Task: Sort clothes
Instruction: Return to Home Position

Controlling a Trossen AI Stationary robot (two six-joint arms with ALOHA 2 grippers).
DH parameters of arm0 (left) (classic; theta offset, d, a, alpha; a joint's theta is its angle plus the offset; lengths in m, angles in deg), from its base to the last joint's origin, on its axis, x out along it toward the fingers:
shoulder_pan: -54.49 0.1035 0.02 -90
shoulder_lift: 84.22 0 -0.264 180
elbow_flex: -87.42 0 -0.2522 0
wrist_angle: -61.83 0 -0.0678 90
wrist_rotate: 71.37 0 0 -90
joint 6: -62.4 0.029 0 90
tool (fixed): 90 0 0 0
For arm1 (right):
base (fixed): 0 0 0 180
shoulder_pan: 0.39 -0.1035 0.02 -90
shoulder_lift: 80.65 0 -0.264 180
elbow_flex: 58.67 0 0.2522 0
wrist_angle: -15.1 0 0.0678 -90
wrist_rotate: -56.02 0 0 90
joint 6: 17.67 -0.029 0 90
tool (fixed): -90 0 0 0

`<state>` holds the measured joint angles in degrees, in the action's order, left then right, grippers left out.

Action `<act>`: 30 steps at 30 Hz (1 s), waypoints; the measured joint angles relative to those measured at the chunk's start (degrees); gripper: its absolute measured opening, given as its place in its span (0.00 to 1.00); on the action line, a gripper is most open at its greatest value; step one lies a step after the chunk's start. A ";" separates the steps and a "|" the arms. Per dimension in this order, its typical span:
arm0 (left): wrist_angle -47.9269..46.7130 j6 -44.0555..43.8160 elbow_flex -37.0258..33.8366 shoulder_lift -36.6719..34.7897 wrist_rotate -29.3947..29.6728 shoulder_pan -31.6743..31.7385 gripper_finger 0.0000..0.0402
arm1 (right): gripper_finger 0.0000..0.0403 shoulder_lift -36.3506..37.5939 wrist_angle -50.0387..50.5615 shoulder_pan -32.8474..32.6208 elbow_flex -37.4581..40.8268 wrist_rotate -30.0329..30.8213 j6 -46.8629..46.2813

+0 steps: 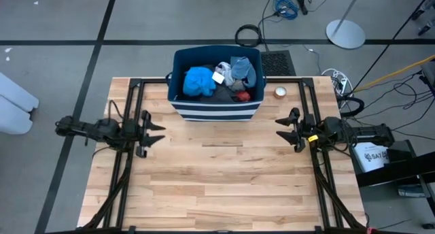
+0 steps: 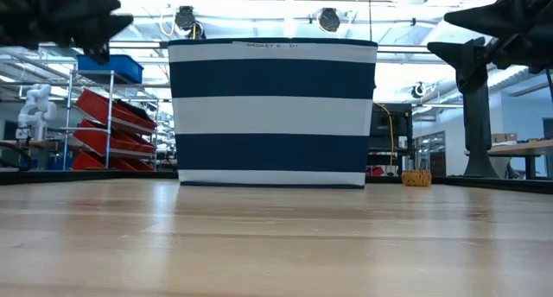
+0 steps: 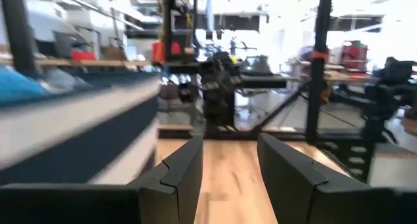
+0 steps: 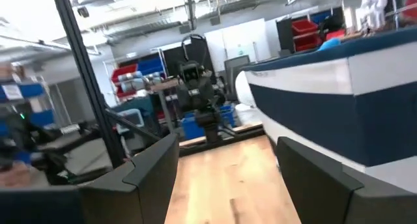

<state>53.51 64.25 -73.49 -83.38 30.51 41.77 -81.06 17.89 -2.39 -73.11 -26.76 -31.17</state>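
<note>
Blue, white, grey clothes (image 1: 216, 81) all in bin (image 1: 216, 112), none on worktop (image 1: 217, 176); I judge sorting not begun; left tool (image 1: 156, 133), right tool (image 1: 281, 129) open, empty.

We see a dark blue bin with white stripes (image 1: 215, 110) standing at the far middle of the pale wooden counter (image 1: 224, 173). Near it, towards the right, lies a small round thing (image 1: 281, 92), perhaps a roll of tape. On the grey floor beyond lie a coiled black cable (image 1: 248, 35), a blue cable (image 1: 287, 7) and a white round stand base (image 1: 345, 34).
</note>
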 joint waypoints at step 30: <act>-4.65 -7.40 -4.80 2.94 -10.03 -0.06 0.39 | 0.61 -0.59 9.88 0.02 -0.12 -4.34 3.58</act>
<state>48.85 56.85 -78.29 -80.45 20.48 41.72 -81.65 27.78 -2.37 -73.23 -31.10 -27.59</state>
